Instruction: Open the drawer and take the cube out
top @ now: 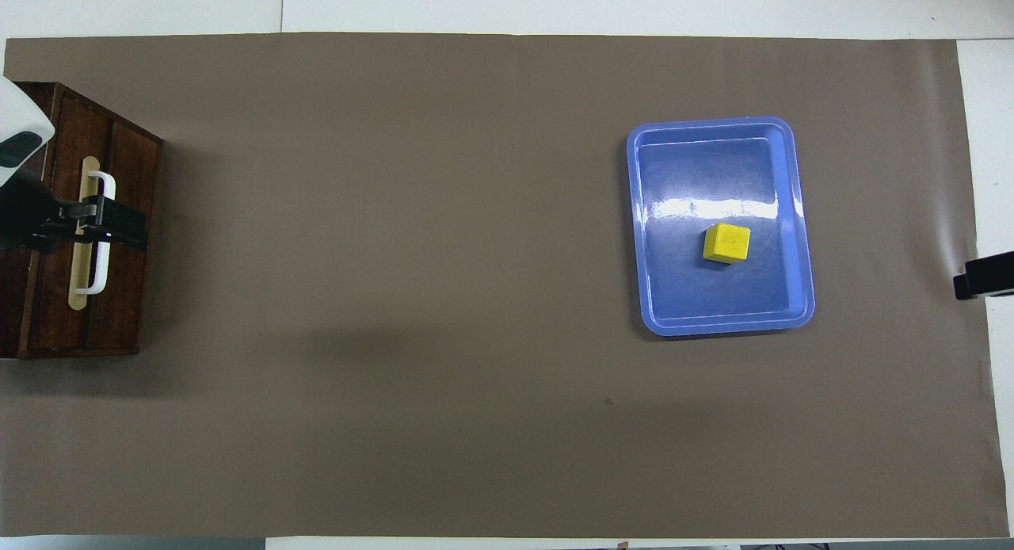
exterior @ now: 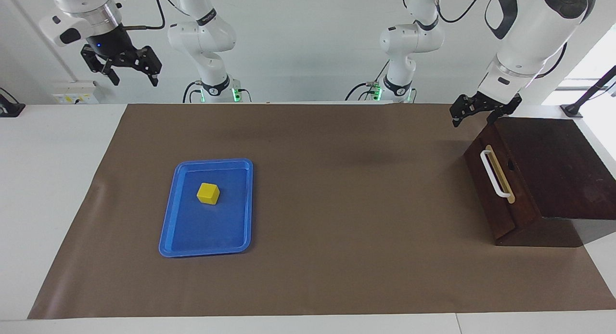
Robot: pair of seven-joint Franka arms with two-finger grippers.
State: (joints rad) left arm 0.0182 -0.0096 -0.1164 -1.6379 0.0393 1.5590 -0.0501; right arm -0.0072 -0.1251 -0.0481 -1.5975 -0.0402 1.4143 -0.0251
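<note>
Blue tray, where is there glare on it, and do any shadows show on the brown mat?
Overhead view: a white glare band crosses the blue tray just farther from the robots than the cube. Facing view: no glare on the tray; soft dark patches lie on the brown mat.

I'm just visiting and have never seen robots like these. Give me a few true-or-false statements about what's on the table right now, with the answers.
1. The yellow cube sits in the blue tray. True.
2. The drawer stands pulled open. False: it is shut, its white handle flush at the front.
3. The right hand holds the cube. False: it hangs open and empty in the air, clear of the tray.
4. The left hand is up in the air over the drawer cabinet. True.
5. The tray lies beside the drawer. False: they sit at different ends of the table.
</note>
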